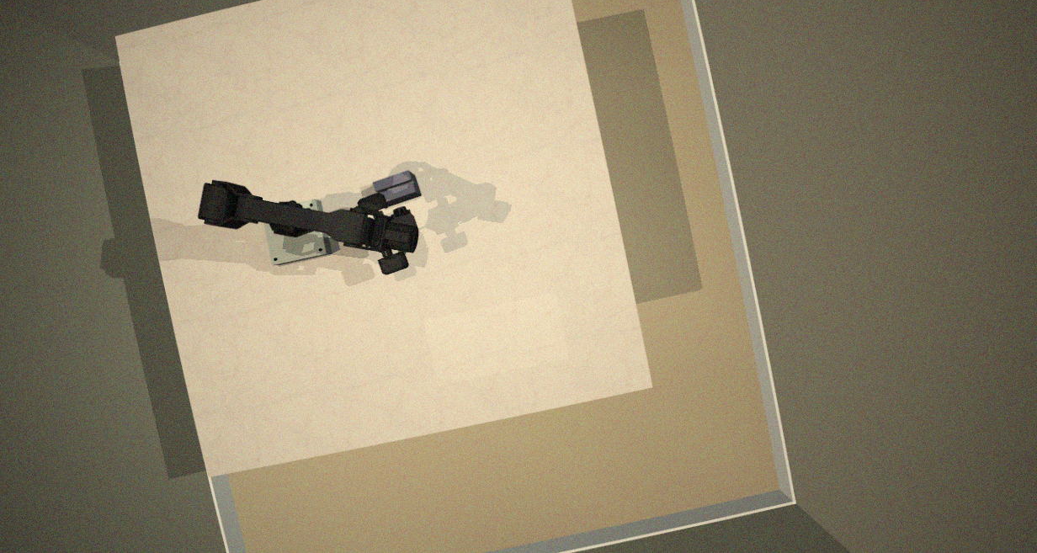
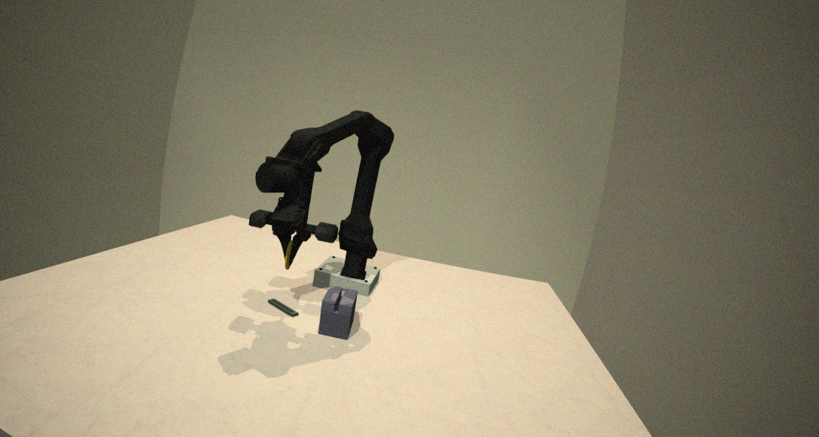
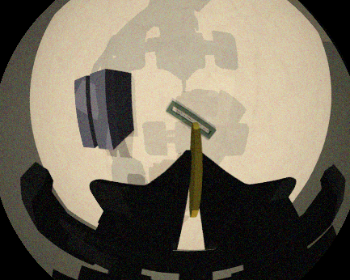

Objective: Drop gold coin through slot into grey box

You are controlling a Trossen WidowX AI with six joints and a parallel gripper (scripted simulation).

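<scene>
From above, the arm (image 1: 305, 219) hides the pincer; the grey box (image 1: 397, 186) sits just beside its wrist.

Exterior: the pincer (image 2: 288, 249) pinches the gold coin (image 2: 288, 256) above the counter (image 2: 486, 342), over the dark-green holder (image 2: 282, 307).

Wrist: the coin (image 3: 195, 169) shows edge-on, the box (image 3: 103, 109) to its left.

Cream table top (image 2: 458, 348); grey-green walls (image 2: 687, 147); tan floor (image 1: 507, 462).
</scene>
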